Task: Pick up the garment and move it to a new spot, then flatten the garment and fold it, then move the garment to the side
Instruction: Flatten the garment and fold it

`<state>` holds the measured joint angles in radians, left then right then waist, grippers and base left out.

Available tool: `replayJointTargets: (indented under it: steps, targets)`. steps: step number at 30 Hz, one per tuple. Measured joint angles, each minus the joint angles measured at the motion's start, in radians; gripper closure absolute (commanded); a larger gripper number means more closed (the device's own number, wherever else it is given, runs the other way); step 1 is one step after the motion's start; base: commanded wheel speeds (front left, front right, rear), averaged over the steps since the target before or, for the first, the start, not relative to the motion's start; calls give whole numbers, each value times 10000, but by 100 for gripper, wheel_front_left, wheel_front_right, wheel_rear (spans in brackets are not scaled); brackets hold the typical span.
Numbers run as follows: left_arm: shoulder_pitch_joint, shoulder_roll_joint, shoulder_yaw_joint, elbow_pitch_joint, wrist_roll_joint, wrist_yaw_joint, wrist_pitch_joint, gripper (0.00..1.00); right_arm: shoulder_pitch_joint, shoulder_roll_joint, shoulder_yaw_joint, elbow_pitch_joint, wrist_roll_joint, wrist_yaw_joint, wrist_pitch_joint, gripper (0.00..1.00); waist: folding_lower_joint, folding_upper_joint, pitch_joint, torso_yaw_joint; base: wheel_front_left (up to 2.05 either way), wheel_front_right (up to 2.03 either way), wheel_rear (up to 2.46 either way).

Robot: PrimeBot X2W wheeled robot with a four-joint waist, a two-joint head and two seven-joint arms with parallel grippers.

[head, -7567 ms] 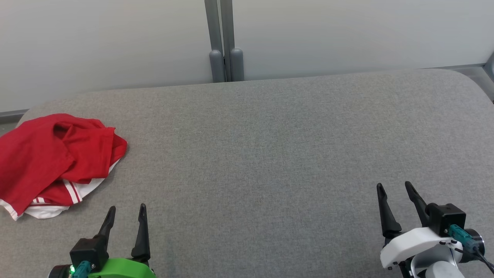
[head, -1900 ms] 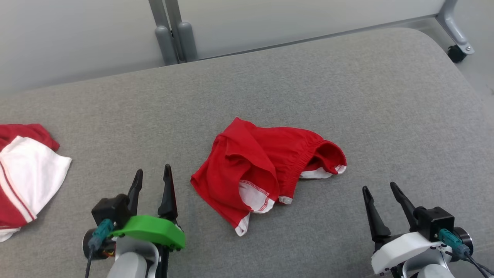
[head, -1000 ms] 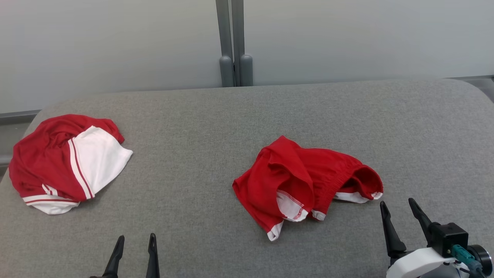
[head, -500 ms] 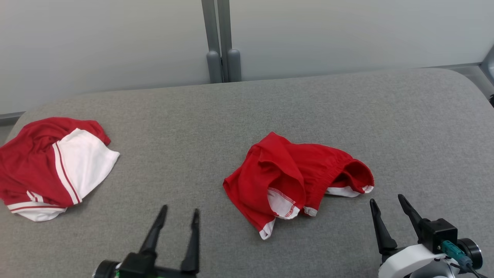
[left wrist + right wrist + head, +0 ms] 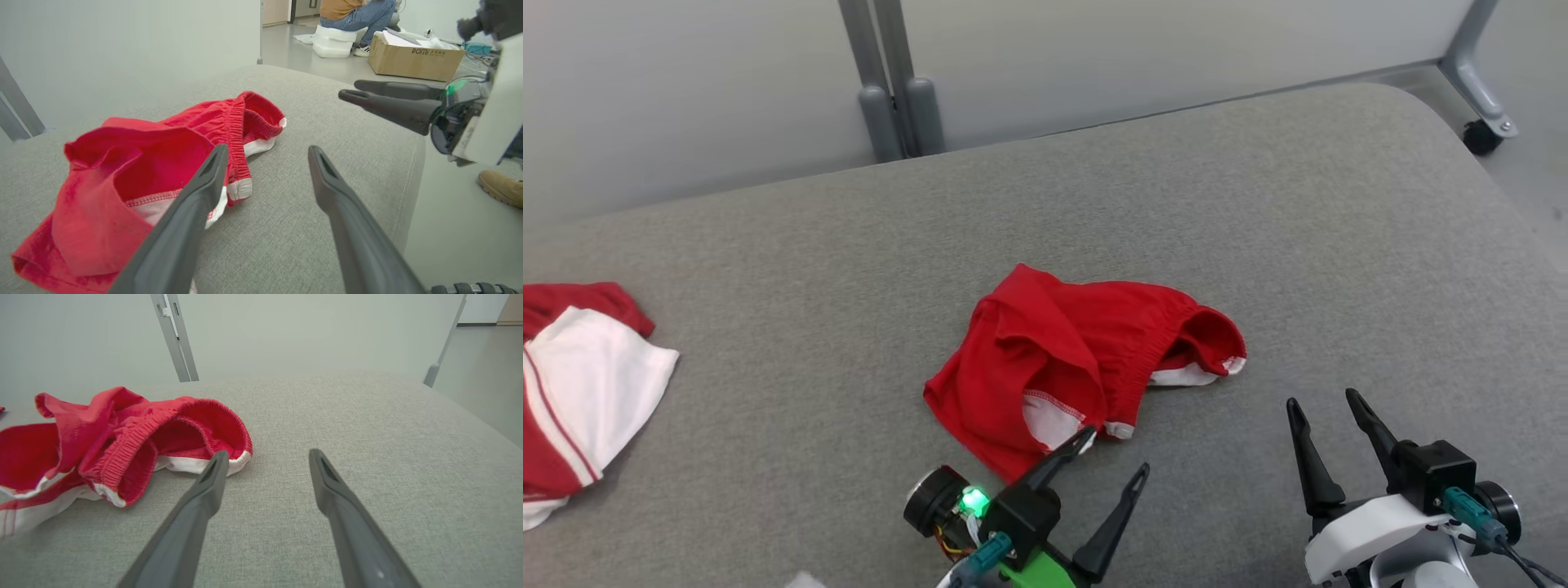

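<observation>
Head view has the task's garment (image 5: pixel 1086 367), a pair of red shorts with white trim, lying crumpled near the middle of the grey padded table (image 5: pixel 1258 204). Its waistband is bunched toward the right and a leg opening is turned up at the near edge.

The left gripper (image 5: pixel 1117 450) is spread wide and holds nothing. It sits at the near side of the shorts, one fingertip over the white-lined hem and the other over bare table. The right gripper (image 5: pixel 1320 398) is also released and empty, near and to the right of the waistband and apart from the cloth.

Judging by this layout, the flattening step is about to start, with no grasp made yet. The next move likely calls for the left jaws to close on the near hem and the right gripper to reach the waistband corner, so the cloth can be drawn out flat. Pinching several layers at once is the risk.

Counted, there are two garments, the second being a red-and-white piece (image 5: pixel 580 392) at the far left edge, and two grippers. The left wrist view adds one cardboard box (image 5: pixel 412 61), one seated person (image 5: pixel 355 12) and two shoes (image 5: pixel 500 192).
</observation>
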<state>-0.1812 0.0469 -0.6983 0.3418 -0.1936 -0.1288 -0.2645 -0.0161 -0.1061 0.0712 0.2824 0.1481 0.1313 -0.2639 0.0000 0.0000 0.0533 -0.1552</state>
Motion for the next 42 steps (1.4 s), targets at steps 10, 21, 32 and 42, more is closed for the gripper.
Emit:
replayJointTargets:
  steps: [10, 21, 32, 42]
  targets:
    - [-1122, 6, 376, 2892, -234, 859, 84, 86, -42, 38, -102, 65, 88, 0, -2, 0, 0, 0, 395, -943, 0, 0, 0]
    - [-1422, 13, 1358, 1975, -2583, 1062, 92, 100, 7, 102, -163, 150, 92, 0, 0, 0, 0, 0, 289, -863, 0, 0, 0]
    - [-1518, 36, 1954, -2222, -4686, 1290, 755, 100, 190, 146, -36, 249, 92, 0, 0, 0, 0, 0, -159, -524, 0, 0, 0]
    - [-1351, 453, 2393, -4790, -5394, 1845, 1906, 100, 306, 234, -36, 267, 148, 0, 0, 0, 0, 0, -337, -509, 0, 0, 0]
